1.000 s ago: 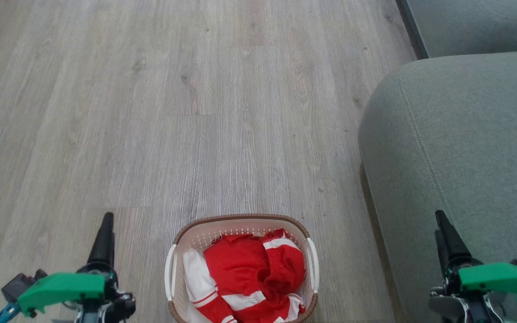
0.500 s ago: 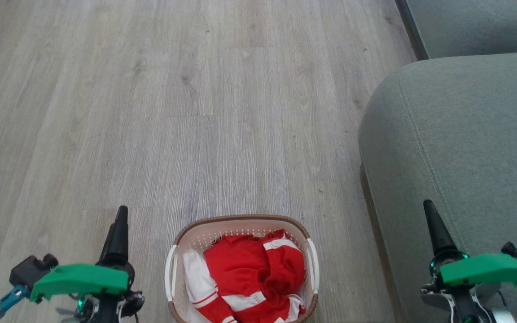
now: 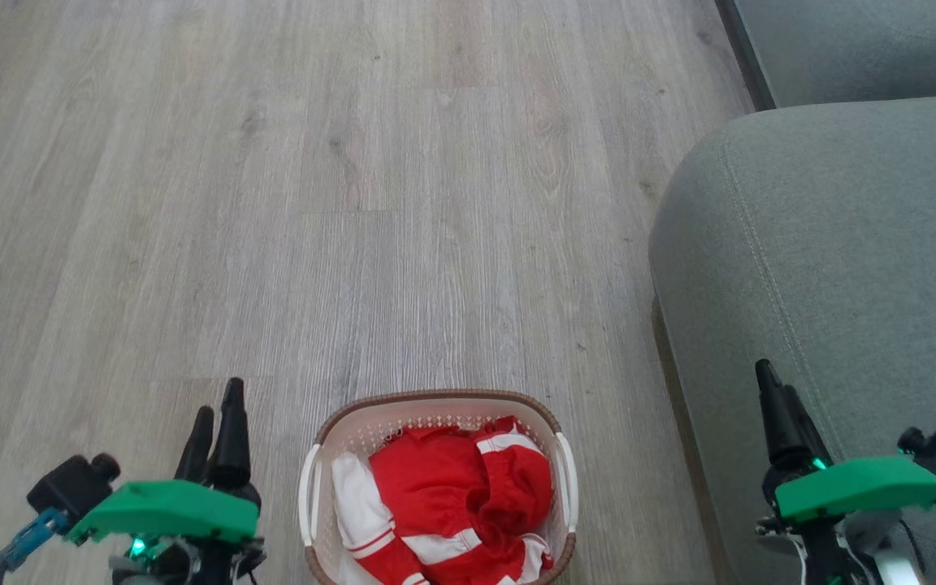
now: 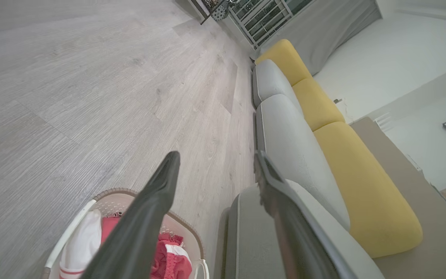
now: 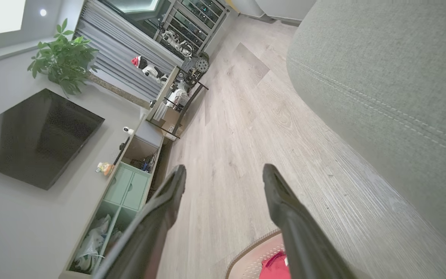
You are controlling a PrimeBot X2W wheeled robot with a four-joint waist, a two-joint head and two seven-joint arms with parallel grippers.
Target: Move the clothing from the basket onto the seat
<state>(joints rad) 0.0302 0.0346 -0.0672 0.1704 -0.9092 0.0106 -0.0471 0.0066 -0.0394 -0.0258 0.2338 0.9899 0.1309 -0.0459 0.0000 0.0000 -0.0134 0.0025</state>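
Red-and-white clothing [image 3: 444, 504] heaped inside basket [image 3: 435, 397], basket on wood floor [image 3: 354, 203]. Grey-green seat [image 3: 842, 244] near, to basket's right. Flanking basket: left tool [image 3: 218, 400] above floor, right tool [image 3: 773, 380] before seat edge. Both released, fingers spread, nothing held.

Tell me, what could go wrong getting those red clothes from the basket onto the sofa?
The clothing lies bunched in the basket; the open left tool might pinch just one fold, and the rest could trail onto the floor. The basket looks light, so a snagged garment may drag or tip it. The right tool hangs close to the seat and could bump it swinging in.
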